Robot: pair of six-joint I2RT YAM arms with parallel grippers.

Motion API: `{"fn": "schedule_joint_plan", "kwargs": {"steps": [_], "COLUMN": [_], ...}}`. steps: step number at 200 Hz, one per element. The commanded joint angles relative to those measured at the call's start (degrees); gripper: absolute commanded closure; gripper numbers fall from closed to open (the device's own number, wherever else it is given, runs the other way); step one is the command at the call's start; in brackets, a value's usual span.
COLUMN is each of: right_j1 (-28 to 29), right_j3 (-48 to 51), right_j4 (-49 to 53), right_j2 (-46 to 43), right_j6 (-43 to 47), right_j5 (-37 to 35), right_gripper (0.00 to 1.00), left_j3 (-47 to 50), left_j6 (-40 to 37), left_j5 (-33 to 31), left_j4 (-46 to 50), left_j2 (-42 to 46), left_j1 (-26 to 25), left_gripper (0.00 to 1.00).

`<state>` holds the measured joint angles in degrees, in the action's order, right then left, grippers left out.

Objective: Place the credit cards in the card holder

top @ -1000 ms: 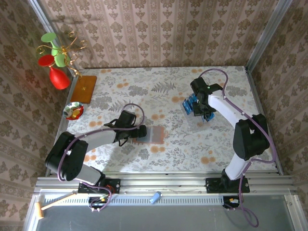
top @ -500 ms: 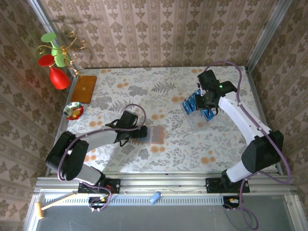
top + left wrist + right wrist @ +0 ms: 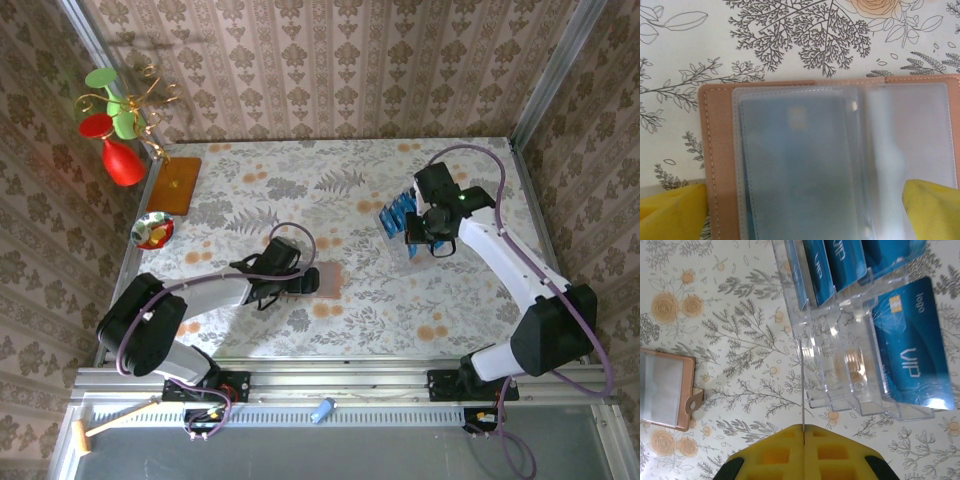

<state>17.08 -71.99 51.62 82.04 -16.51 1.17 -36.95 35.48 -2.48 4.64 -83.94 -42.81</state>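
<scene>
Left jaws: spread wide. You see one yellow pad [image 3: 670, 210] at each lower corner of the left wrist view, one at either side of the open wallet [image 3: 840, 165]. Nothing is pinched. Whether the pads touch the leather, you cannot tell.

Wallet: lies flat and open on the bench [image 3: 300, 180], clear sleeves facing up, tan stitched border around them. A bluish card in the sleeve [image 3: 795, 170] shows dimly through the left-hand pocket. The right-hand pocket looks pale.

Right jaws: closed pad against pad on a single card [image 3: 802, 385]. You see it edge-on, as a thin dark line running straight out of the seam.

Just beyond that card stands a clear plastic rack [image 3: 840, 380] with the remaining blue cards [image 3: 912, 340] upright in its slots. The nearest one reads "VIP" and "logo". In the top view the rack sits right of centre on the bench. The wallet lies left of centre and nearer the arm bases, well apart from it.

Surface: white cloth printed with grey foliage and orange blooms, covering the whole bench.

Far left corner: a wooden board [image 3: 178, 185], a small shiny bowl [image 3: 153, 230] just in front of it, and a red and green ornament [image 3: 115, 130] on gold wire.

Room: damask-patterned wallpaper [image 3: 300, 60] on three sides, with aluminium posts [image 3: 545, 70] at the corners. A slotted metal rail [image 3: 340, 385] runs along the near edge, carrying both arm bases.
</scene>
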Motion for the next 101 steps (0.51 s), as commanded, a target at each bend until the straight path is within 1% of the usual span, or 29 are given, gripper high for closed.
{"fn": "schedule_joint_plan", "kwargs": {"steps": [1, 10, 16, 49, 61, 78, 101], "right_j1": [0.18, 0.23, 0.19, 0.23, 0.15, 0.39, 1.59], "right_j3": [1.86, 2.55, 2.99, 5.05, 6.14, 8.3, 12.72], "right_j4": [-2.01, -2.46, -2.83, -5.18, -6.48, -9.42, -16.15], "right_j2": [-1.93, -1.88, -3.73, -4.74, -5.04, -5.84, -7.34], "right_j6": [-1.11, -1.48, -1.71, -3.6, -4.63, -6.72, -10.68], "right_j5": [3.01, 3.67, 4.19, 7.89, 9.56, 12.45, 15.92], "right_gripper": [1.0, 1.0, 1.0, 1.0, 1.0, 1.0, 1.0], "left_j3": [-1.8, -1.98, -2.14, -3.47, -3.74, -4.73, -5.97], "left_j6": [2.73, 3.26, 3.75, 5.14, 5.12, 3.92, 1.39], "left_j5": [-1.63, -2.09, -2.34, -4.28, -4.79, -6.78, -7.97], "left_j4": [0.07, -0.07, -0.16, 0.78, 1.52, 5.06, 10.32], "left_j2": [-0.32, -0.43, -0.52, 0.29, 1.49, 3.75, 6.25], "left_j1": [-1.72, -2.46, -3.06, -5.31, -5.36, -5.25, -3.79], "left_gripper": [0.0, 0.0, 0.0, 0.0, 0.0, 0.0, 0.0]}}
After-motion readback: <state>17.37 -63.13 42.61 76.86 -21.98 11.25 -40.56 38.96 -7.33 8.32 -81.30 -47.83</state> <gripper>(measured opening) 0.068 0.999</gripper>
